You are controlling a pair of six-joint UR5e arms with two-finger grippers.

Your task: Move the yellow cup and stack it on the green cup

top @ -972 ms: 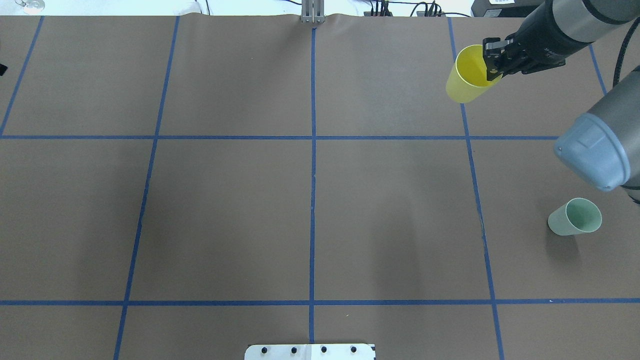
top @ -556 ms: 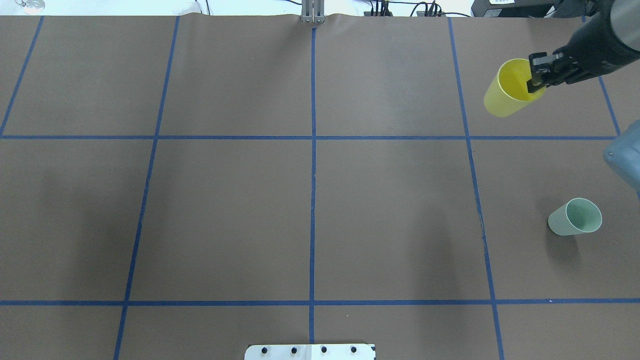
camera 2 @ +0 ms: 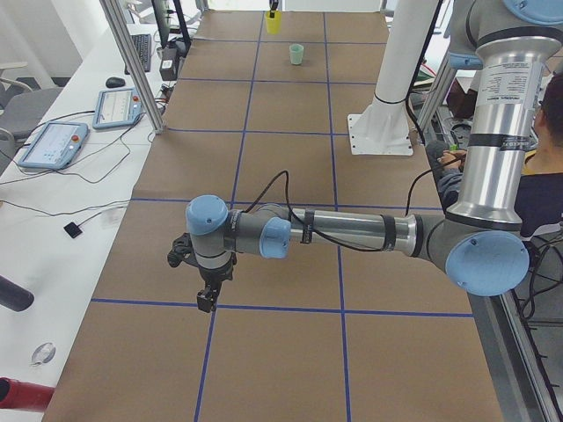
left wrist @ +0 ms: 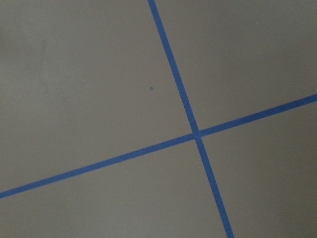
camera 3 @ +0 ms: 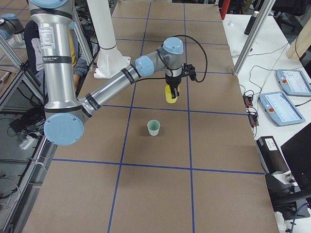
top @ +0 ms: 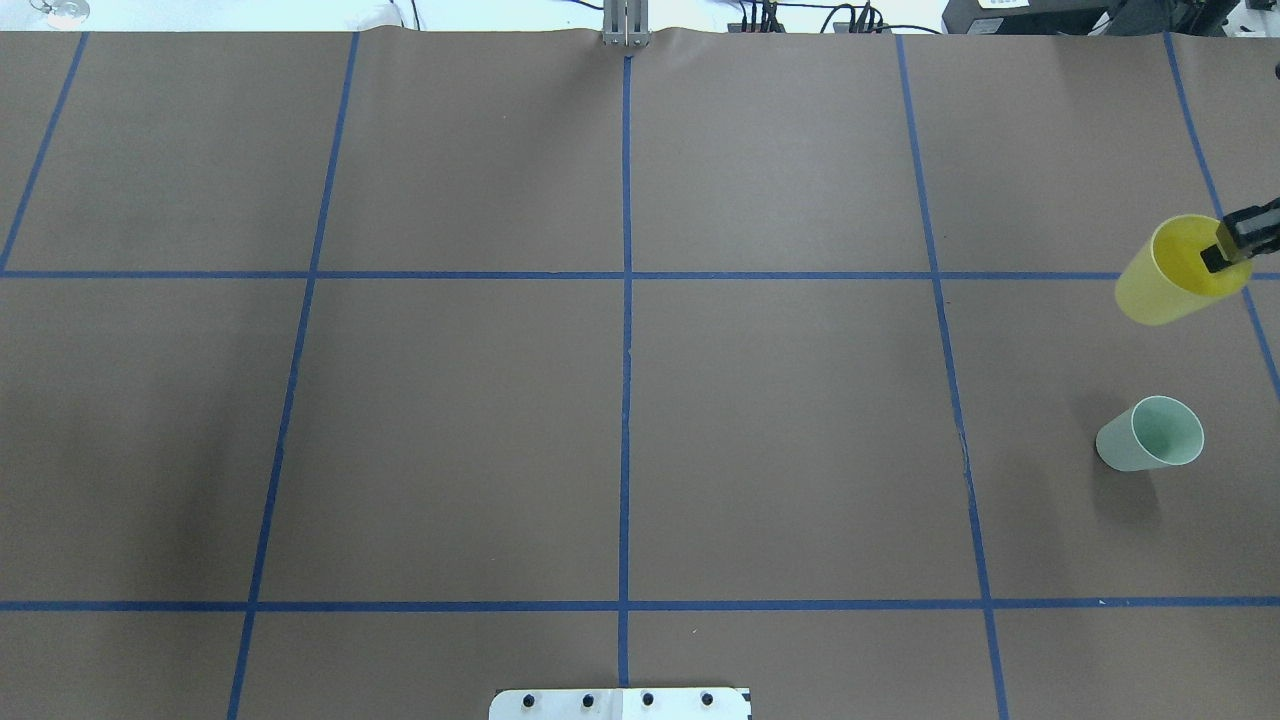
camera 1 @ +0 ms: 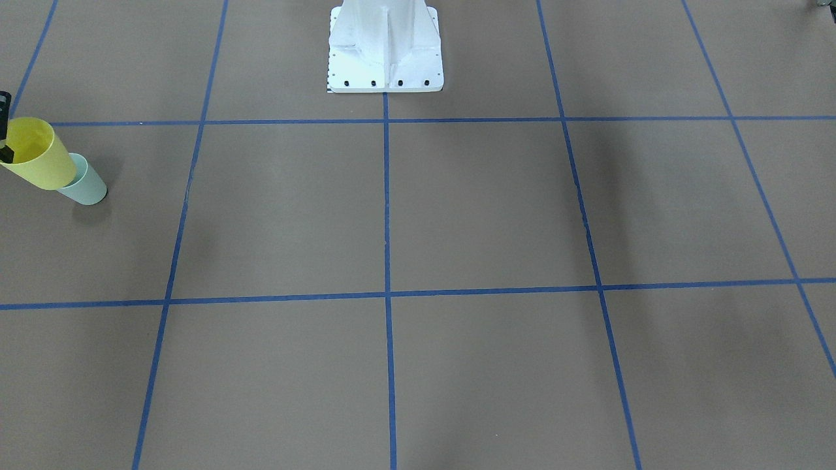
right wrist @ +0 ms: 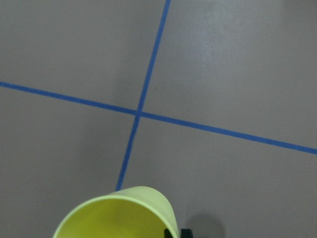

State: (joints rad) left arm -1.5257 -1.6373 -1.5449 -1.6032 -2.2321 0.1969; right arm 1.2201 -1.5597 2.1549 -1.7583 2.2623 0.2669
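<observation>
You'll find the yellow cup (top: pixel 1165 285) held clear of the surface (top: pixel 450 420) at the right side, mouth up. The right jaws are clenched on its rim, one finger inside the cup. The green cup (top: pixel 1150 435) stands upright on the surface near it, also on the right, apart from both cup and jaws. The left jaws hang low by a crossing of blue tape (left wrist: pixel 196 134) toward the left end. You cannot tell whether they are released or clenched.

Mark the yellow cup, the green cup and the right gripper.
yellow cup (top: pixel 1150 290), overhead view, outer side wall.
green cup (top: pixel 1165 430), overhead view, inside wall.
right gripper (top: pixel 1222 255), overhead view, fingertips at the yellow cup's rim.
</observation>
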